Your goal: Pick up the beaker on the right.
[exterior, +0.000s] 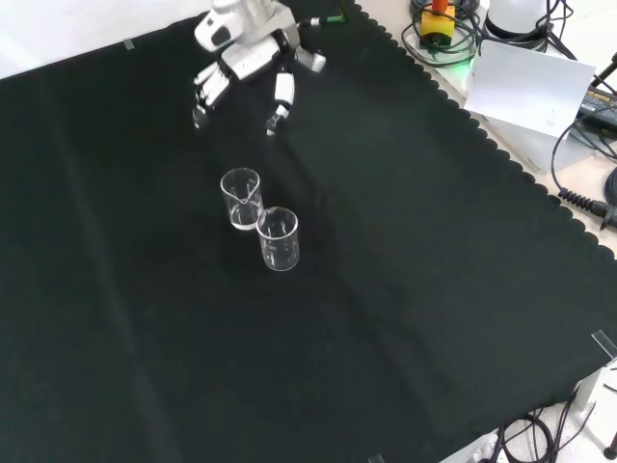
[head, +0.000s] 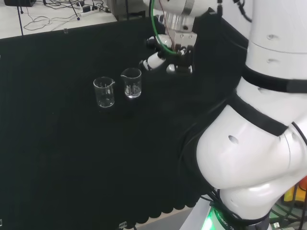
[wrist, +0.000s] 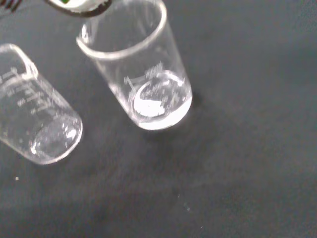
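Right beaker [head: 131, 82]: clear glass, stood upright on the desk [head: 72, 153]; right one in the head view.
Second beaker [head: 104, 92]: placed just beside the right beaker, to its left.
Hand [head: 165, 60]: raised near the right beaker, to its right.
Fingers [exterior: 278, 96]: extended, relaxed, nothing held.

The head view looks from behind and above the arm's base, over the white arm links [head: 249, 143] at its right, across the black cloth [head: 72, 158]. The front view faces the arm from the opposite side, high up, looking down on the cloth, with the hand [exterior: 246, 58] at its far edge. The wrist view sits close above the cloth. All three share the two beakers [head: 117, 88] [exterior: 260, 224] [wrist: 133, 74] standing side by side.
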